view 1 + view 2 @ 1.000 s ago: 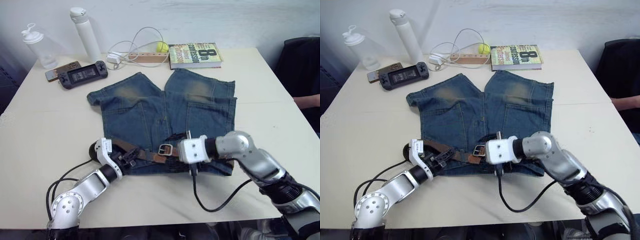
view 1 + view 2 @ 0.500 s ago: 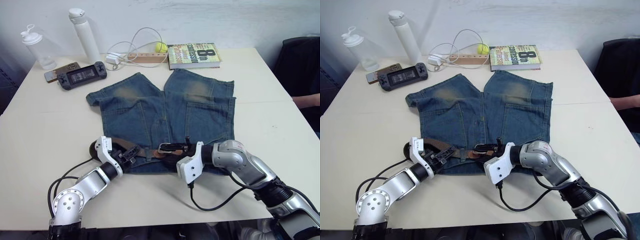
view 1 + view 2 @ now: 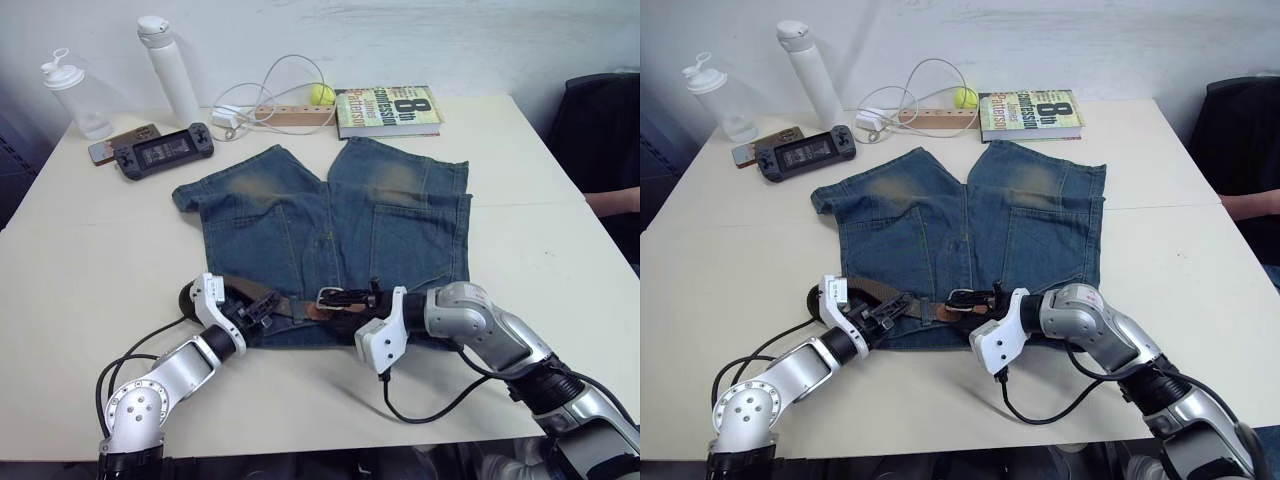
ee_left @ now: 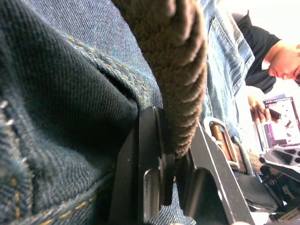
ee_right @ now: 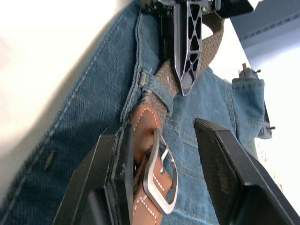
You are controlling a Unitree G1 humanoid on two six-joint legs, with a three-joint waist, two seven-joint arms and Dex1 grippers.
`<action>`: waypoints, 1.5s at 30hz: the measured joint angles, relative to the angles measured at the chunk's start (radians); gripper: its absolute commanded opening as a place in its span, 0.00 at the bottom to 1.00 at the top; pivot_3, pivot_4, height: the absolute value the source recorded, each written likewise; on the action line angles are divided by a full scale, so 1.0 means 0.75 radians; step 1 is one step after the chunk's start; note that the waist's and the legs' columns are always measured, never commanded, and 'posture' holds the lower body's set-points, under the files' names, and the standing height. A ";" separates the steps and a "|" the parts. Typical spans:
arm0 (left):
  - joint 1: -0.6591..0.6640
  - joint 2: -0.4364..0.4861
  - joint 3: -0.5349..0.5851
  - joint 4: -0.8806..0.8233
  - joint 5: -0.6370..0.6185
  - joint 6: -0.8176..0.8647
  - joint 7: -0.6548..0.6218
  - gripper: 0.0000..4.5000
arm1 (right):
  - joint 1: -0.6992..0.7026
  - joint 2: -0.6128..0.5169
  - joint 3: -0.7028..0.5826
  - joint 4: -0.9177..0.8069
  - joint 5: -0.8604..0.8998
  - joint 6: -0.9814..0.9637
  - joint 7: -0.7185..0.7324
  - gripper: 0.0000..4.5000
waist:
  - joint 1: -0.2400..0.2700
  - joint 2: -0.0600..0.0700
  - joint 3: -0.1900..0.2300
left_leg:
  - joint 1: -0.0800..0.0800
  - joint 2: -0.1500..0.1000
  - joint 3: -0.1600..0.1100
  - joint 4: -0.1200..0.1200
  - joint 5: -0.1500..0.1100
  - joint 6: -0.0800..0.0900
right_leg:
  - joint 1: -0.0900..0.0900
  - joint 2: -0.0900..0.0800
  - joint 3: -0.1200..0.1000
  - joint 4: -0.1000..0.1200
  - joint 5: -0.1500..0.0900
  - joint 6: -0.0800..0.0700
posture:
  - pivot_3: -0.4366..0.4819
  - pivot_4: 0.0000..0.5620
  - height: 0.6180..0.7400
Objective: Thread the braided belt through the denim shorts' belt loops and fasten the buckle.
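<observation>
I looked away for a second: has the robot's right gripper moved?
Yes. A second ago it sat over the shorts' waistband; now the right gripper has swung down, its white housing past the waistband edge, jaws open around the buckle.

Looks like an office or lab room

Plain white wall, cream tabletop [image 3: 90, 250], power strip [image 3: 290, 116], book [image 3: 388, 110], water bottles [image 3: 172, 68].

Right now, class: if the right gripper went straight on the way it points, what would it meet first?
Probably the buckle, lying between the right gripper's open fingers, then the braided belt where the left gripper pinches it; depth is unclear.
</observation>
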 measured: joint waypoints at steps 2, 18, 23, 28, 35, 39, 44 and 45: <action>0.000 0.019 -0.001 -0.001 0.000 0.022 -0.023 0.00 | 0.000 0.000 0.000 0.021 -0.030 -0.040 -0.017 0.50 | -0.001 0.000 0.000 | 0.000 0.000 0.000 0.000 0.000 0.000 | 0.000 0.000 0.000 0.000 0.000 0.000 | 0.48 0.27 0.95; -0.208 0.114 -0.063 0.164 0.119 0.188 -0.241 0.00 | 0.110 -0.069 -0.065 -0.017 -0.132 -0.124 -0.106 0.50 | 0.013 0.005 -0.003 | 0.000 -0.002 -0.002 0.000 0.000 0.001 | 0.002 -0.001 -0.001 0.000 0.000 0.000 | 0.48 0.27 0.95; -0.238 0.117 -0.065 0.190 0.163 0.220 -0.304 0.00 | 0.171 -0.090 -0.081 -0.064 -0.151 -0.114 -0.114 0.50 | 0.015 0.005 -0.003 | 0.000 -0.002 -0.003 0.000 0.000 0.001 | 0.002 -0.001 -0.001 -0.001 0.000 0.000 | 0.48 0.27 0.95; -0.252 0.112 -0.064 0.199 0.212 0.238 -0.344 0.00 | 0.182 -0.086 -0.104 -0.070 -0.176 -0.090 -0.131 0.50 | 0.013 0.006 -0.004 | 0.001 -0.002 -0.003 0.000 0.000 0.000 | 0.002 -0.001 -0.001 0.000 0.000 0.000 | 0.48 0.27 0.95; -0.252 0.103 -0.058 0.196 0.249 0.248 -0.373 0.00 | 0.172 -0.061 -0.104 -0.066 -0.208 -0.082 -0.156 0.50 | 0.013 0.006 -0.004 | 0.001 -0.002 -0.003 0.000 0.000 0.000 | 0.002 -0.001 -0.001 0.000 0.000 0.000 | 0.48 0.27 0.95; -0.249 0.087 -0.049 0.193 0.264 0.251 -0.375 0.00 | 0.170 -0.061 -0.104 -0.066 -0.206 -0.091 -0.156 0.50 | 0.013 0.006 -0.004 | 0.001 -0.002 -0.003 0.000 0.000 0.000 | 0.002 -0.001 -0.001 0.000 0.000 0.000 | 0.48 0.27 0.95; -0.244 0.072 -0.042 0.187 0.278 0.252 -0.382 0.00 | 0.168 -0.061 -0.104 -0.066 -0.206 -0.106 -0.156 0.17 | 0.013 0.006 -0.004 | 0.001 -0.002 -0.003 0.000 0.000 0.000 | 0.002 -0.001 -0.001 0.000 0.000 0.000 | 0.48 0.27 0.95; -0.243 0.065 -0.037 0.186 0.284 0.252 -0.384 0.00 | 0.166 -0.061 -0.104 -0.066 -0.206 -0.107 -0.156 0.04 | 0.013 0.006 -0.004 | 0.001 -0.002 -0.003 0.000 0.000 0.000 | 0.002 -0.001 -0.001 0.000 0.000 0.000 | 0.48 0.27 0.95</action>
